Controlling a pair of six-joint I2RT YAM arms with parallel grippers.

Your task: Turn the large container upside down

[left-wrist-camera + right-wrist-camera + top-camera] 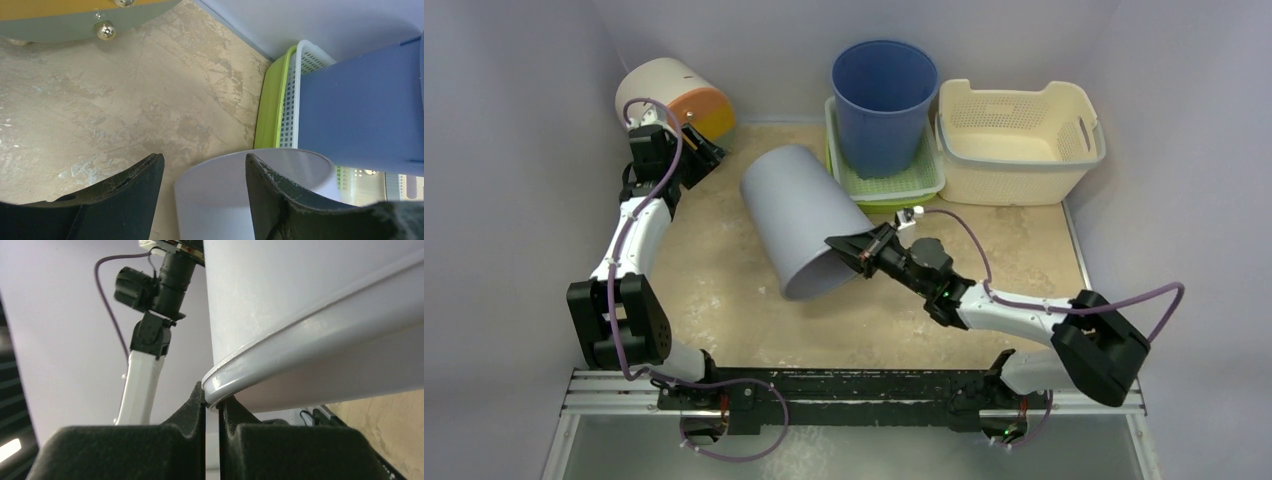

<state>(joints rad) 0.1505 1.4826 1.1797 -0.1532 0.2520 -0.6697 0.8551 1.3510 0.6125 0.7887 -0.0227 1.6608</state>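
Top external — large container (809,215) tilted, rim pinched by right gripper (847,248) at its 4 o'clock; left gripper (708,151) wide, empty.

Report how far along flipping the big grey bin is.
Done: the right gripper is shut on the rim of the grey bin, which is tipped on its side. In hand: the turn, roughly halfway. Left: bringing the rim down onto the table. The left gripper is open, holding nothing.
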